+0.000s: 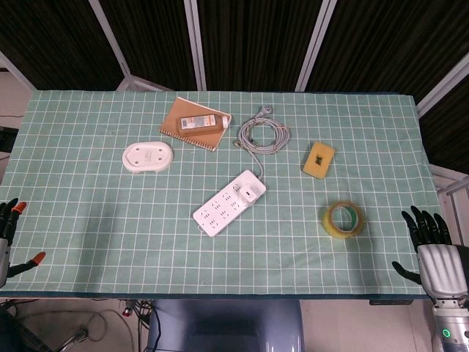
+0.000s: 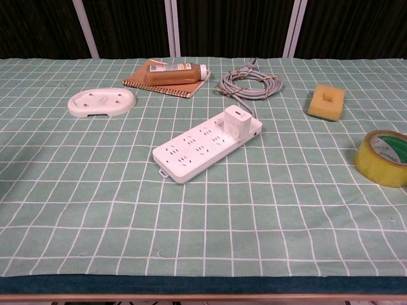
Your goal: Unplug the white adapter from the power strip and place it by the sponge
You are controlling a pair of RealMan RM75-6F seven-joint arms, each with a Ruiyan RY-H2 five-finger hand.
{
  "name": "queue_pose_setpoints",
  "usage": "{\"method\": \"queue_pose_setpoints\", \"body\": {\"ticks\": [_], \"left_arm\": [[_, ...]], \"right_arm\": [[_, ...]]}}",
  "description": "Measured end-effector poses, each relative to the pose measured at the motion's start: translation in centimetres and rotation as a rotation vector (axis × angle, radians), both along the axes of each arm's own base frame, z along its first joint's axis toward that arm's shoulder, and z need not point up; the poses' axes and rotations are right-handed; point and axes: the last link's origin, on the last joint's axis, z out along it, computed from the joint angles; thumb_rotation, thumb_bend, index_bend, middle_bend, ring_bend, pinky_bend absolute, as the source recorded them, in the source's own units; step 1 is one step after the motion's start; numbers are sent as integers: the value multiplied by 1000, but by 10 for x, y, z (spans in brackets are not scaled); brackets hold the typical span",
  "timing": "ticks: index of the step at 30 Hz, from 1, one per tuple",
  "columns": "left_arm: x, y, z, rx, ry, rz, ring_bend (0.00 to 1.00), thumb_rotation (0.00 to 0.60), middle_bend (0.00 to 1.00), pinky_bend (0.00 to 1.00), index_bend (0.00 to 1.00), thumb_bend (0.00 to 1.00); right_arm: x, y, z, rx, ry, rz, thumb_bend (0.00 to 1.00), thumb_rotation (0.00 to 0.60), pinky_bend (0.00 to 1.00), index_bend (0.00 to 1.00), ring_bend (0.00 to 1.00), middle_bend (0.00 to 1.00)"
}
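A white adapter (image 1: 250, 190) (image 2: 236, 121) stands plugged into the far end of the white power strip (image 1: 223, 206) (image 2: 197, 150) in the middle of the table. The yellow sponge (image 1: 319, 160) (image 2: 327, 101) lies to the right of it, apart from the strip. My left hand (image 1: 10, 238) hangs at the table's near left corner, fingers apart, holding nothing. My right hand (image 1: 434, 246) sits off the near right edge, fingers spread and empty. Neither hand shows in the chest view.
A coiled grey cable (image 1: 262, 134) (image 2: 249, 83) runs from the strip. A brown bottle (image 1: 201, 122) (image 2: 177, 73) lies on a notebook (image 1: 185, 132). A white oval holder (image 1: 147, 156) (image 2: 102, 101) is at the left, a yellow tape roll (image 1: 344, 219) (image 2: 383, 157) at the right.
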Motion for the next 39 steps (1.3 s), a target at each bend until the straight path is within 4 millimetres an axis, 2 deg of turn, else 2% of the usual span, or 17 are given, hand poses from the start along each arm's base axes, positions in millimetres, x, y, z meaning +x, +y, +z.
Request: {"method": "queue_pose_setpoints", "body": {"ticks": [18,21,24,29,39], "left_arm": [[5,1,-8,-35,11,-20,0,600,0,2,0,57],[8,2,-13,-54,19,-28,0,600,0,5,0,115],[13,7,-18,-79,39,-46,0,600,0,6,0,237],[40,27,-31,-121,58,-128,0,600,0,28,0,466],[114,62,-77,-292,67,-302,0,600,6,47,0,562]], "right_arm": [[1,1,1,-6,-1,5,162,600,0,0,0,0],[1,0,1,-12,2,5,161,600,0,0,0,0],[0,-2,2,-14,6,1,162,600,0,0,0,0],[6,-9,3,-18,3,9,162,600,0,0,0,0],[38,-29,0,6,18,69,161,600,0,0,0,0]]}}
